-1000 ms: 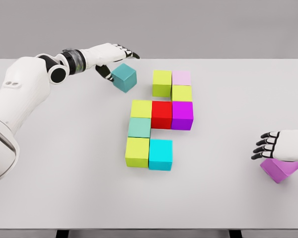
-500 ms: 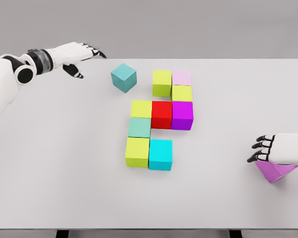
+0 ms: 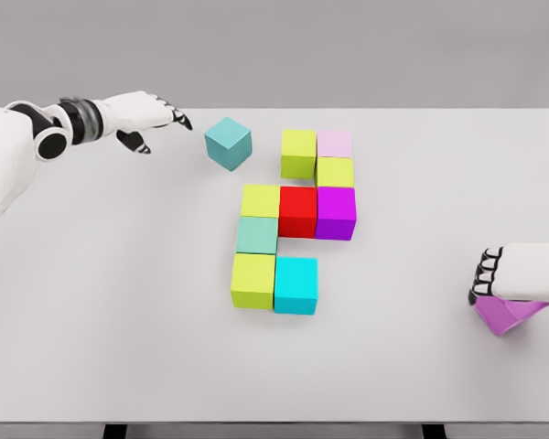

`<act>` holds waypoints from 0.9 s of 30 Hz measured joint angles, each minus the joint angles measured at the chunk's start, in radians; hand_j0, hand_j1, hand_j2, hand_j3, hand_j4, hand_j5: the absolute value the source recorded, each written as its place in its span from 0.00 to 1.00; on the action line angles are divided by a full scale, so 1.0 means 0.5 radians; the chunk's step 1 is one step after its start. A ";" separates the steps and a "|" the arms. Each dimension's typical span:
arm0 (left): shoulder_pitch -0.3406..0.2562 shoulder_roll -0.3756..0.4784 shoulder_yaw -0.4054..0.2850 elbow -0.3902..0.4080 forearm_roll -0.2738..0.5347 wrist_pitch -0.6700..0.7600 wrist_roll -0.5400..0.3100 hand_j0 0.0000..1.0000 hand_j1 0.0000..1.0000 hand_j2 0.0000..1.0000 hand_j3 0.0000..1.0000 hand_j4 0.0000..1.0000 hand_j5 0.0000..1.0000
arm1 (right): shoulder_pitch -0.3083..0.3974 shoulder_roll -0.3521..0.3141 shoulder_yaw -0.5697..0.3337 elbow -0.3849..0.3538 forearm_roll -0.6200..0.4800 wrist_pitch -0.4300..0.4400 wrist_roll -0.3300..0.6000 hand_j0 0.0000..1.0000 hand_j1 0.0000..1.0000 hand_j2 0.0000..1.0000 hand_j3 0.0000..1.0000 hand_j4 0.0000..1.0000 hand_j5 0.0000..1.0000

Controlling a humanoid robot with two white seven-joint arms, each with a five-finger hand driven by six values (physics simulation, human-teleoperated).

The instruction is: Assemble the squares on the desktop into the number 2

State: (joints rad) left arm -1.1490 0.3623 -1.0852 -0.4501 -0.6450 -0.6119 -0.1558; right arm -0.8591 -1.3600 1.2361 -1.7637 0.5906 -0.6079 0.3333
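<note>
— How were the hands placed?
— The left hand (image 3: pixel 145 112) was held open beside the teal cube (image 3: pixel 228 143), far left of the block figure (image 3: pixel 293 219). The right hand (image 3: pixel 517 274) was curled over the purple cube (image 3: pixel 505 313), near right.
— And the step?
— The purple cube would best be gripped squarely, then set flush beside the cyan block (image 3: pixel 296 285).
</note>
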 measured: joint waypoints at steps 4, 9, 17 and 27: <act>-0.003 -0.033 0.000 -0.005 -0.009 0.000 -0.019 0.84 0.84 0.84 0.84 0.84 0.84 | -0.003 0.015 -0.029 0.003 0.012 -0.006 -0.008 0.64 0.64 0.64 0.64 0.64 0.64; -0.006 -0.075 0.001 -0.007 -0.008 0.000 -0.044 0.84 0.84 0.84 0.84 0.84 0.84 | -0.003 0.062 -0.092 0.003 0.006 -0.007 -0.010 0.64 0.64 0.64 0.64 0.64 0.64; 0.034 -0.085 0.008 -0.084 -0.004 0.001 -0.053 0.84 0.84 0.84 0.84 0.84 0.84 | -0.009 0.178 -0.167 0.028 0.002 -0.008 -0.008 0.64 0.64 0.64 0.64 0.64 0.64; 0.061 -0.072 0.004 -0.216 -0.008 0.000 -0.054 0.84 0.84 0.84 0.84 0.84 0.84 | -0.012 0.360 -0.266 0.092 0.004 -0.008 -0.004 0.64 0.64 0.64 0.64 0.64 0.64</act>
State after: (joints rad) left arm -1.1183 0.3263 -1.0832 -0.5579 -0.6487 -0.6120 -0.1830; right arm -0.8652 -1.1799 1.1029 -1.7179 0.5928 -0.6118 0.3314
